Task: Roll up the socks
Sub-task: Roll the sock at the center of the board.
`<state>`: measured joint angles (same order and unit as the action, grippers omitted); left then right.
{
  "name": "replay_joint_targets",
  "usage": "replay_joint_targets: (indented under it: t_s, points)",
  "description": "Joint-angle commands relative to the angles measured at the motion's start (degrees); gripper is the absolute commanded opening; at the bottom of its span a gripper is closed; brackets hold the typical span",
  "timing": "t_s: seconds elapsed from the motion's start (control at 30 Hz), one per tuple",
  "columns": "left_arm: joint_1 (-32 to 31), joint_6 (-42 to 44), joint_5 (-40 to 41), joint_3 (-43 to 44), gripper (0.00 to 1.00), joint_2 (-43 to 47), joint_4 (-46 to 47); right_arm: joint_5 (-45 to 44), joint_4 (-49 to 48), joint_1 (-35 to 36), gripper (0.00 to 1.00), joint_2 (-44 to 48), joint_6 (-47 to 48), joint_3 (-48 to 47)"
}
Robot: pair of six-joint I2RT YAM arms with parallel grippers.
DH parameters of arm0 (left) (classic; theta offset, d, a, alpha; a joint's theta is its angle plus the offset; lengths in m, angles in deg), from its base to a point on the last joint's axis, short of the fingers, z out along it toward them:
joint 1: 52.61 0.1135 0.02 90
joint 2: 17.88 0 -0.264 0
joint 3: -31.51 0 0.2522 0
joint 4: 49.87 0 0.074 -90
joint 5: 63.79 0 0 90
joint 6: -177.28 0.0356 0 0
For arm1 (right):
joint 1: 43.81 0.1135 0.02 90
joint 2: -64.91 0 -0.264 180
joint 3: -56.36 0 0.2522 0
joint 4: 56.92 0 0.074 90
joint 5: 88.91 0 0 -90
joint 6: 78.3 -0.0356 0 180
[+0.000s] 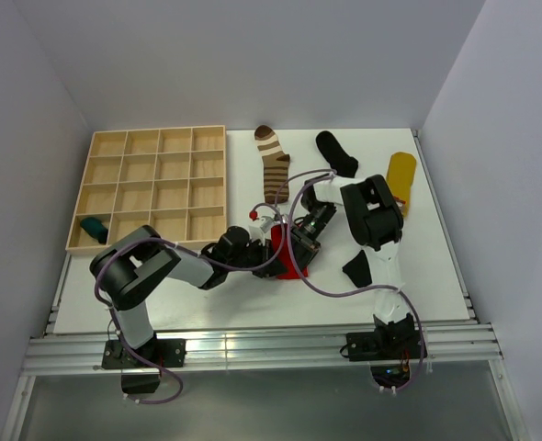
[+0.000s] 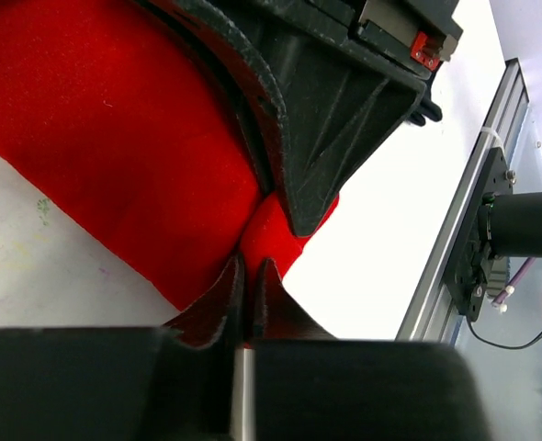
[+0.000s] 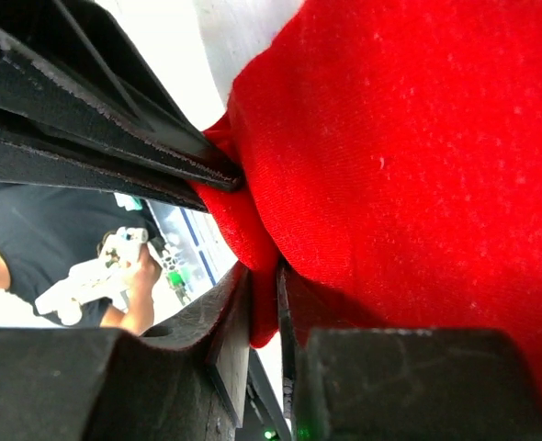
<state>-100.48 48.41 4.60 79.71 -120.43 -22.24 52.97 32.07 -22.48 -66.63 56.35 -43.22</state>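
Item: red sock [image 1: 291, 266] — lying mid-counter [image 1: 427, 266], between your two arms.
Left jaws: clenched on a corner fold of it.
Right jaws: clenched on that same fold, tip to tip with the left.
Bearing: the sock body spreads away from this shared pinch — likely your rolling start.

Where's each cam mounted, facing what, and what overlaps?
Top external: fixed above and behind the bases, looking down on the table; left arm, right arm show.
Left wrist: on the left arm, looking along the left end effector, shut on the red sock.
Right wrist: same along the right end effector, shut on that sock.
Shared: the sock in all; each wrist view shows the other end effector.
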Motion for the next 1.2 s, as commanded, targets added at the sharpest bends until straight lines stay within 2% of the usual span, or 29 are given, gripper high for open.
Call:
replay_joint_targets:
  t_s: [0.0, 0.17, 0.4, 0.5, 0.57, 0.67, 0.8, 1.0, 1.13, 1.17]
  points:
    - [-0.5, -1.2, -0.8, 1.3, 0.00, -1.0, -3.5, -3.0, -9.5, -0.5, 0.23, 4.7, -3.7, 2.1]
    - [0.8, -3.9, -2.9, -0.9, 0.00, -2.0, -2.7, -5.8, -17.0, -0.5, 0.33, 12.2, -7.2, 7.4]
    - [5.9, -8.8, -12.8, -4.2, 0.00, -5.0, 1.6, -8.3, -24.1, -1.4, 0.40, 19.8, -9.6, 12.2]
    - [7.6, -8.9, -16.3, -3.8, 0.00, -5.7, -0.4, -10.6, -28.3, -2.2, 0.40, 23.3, -9.6, 15.3]
    - [8.4, -9.4, -19.1, -3.0, 0.00, -6.0, -2.8, -12.2, -31.5, -2.5, 0.41, 28.3, -9.8, 19.1]
    - [9.6, -9.8, -20.7, -1.7, 0.00, -5.5, -7.5, -15.3, -41.8, -2.6, 0.42, 37.2, -10.1, 26.0]
    - [10.5, -11.0, -22.6, -0.5, 0.00, -6.5, -12.6, -17.8, -48.9, -1.9, 0.46, 47.2, -8.2, 34.0]
    - [11.5, -10.9, -22.3, 2.3, 0.00, -8.5, -21.5, -18.3, -50.7, 3.0, 0.50, 55.8, -3.5, 39.5]
    - [11.9, -10.8, -22.3, 4.1, 0.01, -8.6, -25.6, -23.9, -54.5, 11.6, 0.53, 59.4, -2.5, 44.8]
    - [11.8, -9.9, -22.2, 4.4, 0.00, -8.6, -26.7, -26.2, -56.0, 15.8, 0.54, 59.9, -2.5, 45.6]
